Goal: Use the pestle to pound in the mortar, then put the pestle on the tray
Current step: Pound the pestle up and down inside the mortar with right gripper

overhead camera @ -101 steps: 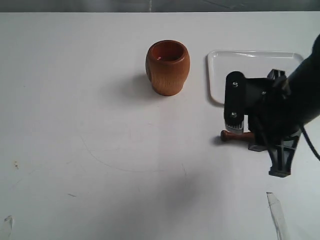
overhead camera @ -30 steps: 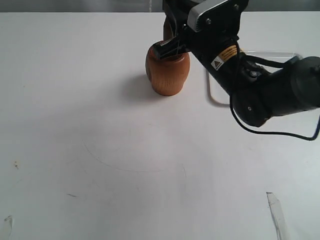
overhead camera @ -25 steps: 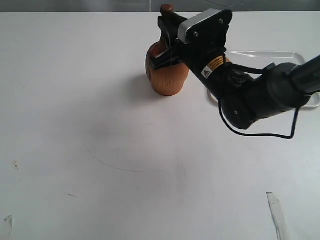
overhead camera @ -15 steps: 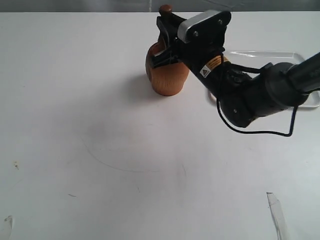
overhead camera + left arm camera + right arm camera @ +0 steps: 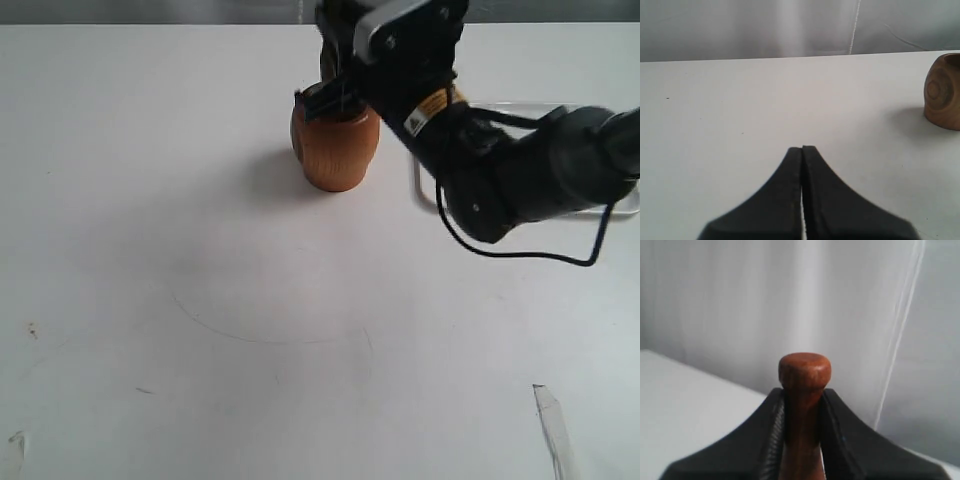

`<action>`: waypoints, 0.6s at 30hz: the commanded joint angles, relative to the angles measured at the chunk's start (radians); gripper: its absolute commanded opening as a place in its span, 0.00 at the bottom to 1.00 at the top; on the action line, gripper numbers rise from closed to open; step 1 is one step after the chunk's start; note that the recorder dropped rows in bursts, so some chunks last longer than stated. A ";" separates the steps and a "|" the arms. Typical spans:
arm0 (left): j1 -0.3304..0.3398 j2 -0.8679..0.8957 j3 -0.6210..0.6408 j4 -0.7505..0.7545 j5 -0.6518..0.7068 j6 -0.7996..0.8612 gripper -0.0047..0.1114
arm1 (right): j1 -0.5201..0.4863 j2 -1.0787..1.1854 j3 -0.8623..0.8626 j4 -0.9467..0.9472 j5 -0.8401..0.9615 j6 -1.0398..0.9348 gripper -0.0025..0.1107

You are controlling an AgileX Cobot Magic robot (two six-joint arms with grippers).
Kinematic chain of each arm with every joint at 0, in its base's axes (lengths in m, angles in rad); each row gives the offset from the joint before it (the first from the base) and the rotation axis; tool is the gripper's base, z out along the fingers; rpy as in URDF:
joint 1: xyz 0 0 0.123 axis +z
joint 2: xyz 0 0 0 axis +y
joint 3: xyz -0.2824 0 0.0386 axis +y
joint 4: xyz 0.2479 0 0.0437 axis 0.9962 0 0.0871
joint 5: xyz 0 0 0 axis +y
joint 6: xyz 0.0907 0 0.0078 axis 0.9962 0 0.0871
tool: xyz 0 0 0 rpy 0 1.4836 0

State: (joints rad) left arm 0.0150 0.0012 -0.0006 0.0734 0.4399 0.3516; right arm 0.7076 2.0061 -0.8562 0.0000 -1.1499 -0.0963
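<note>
The reddish-brown mortar point(image 5: 335, 150) stands upright on the white table, also showing at the edge of the left wrist view point(image 5: 944, 92). My right gripper point(image 5: 335, 60) hangs directly over its mouth, shut on the pestle point(image 5: 804, 371). The pestle's stem sits between the fingers and its small knob sticks out past the tips. The pestle's lower end is hidden behind the gripper and the mortar's rim. The white tray point(image 5: 421, 185) lies to the right of the mortar, mostly covered by the right arm. My left gripper point(image 5: 802, 148) is shut on nothing, away from the mortar, and is not seen in the exterior view.
The right arm point(image 5: 520, 170) and its cable stretch across the tray area. A strip of clear tape point(image 5: 553, 430) lies near the front right. A pale curtain forms the backdrop beyond the table's far edge.
The right gripper picked the pestle off the table in front of the tray and carried it to the mortar. In the last half second it rose, taking the knob out of the exterior view's top.
</note>
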 commanded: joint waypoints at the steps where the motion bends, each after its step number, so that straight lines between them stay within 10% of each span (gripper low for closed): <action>1: -0.008 -0.001 0.001 -0.007 -0.003 -0.008 0.04 | 0.003 0.117 0.004 -0.030 -0.011 0.024 0.02; 18: -0.008 -0.001 0.001 -0.007 -0.003 -0.008 0.04 | 0.001 -0.225 0.004 -0.022 0.098 -0.007 0.02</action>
State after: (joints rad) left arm 0.0150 0.0012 -0.0006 0.0734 0.4399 0.3516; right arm 0.7076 1.7464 -0.8561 -0.0271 -1.1242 -0.0905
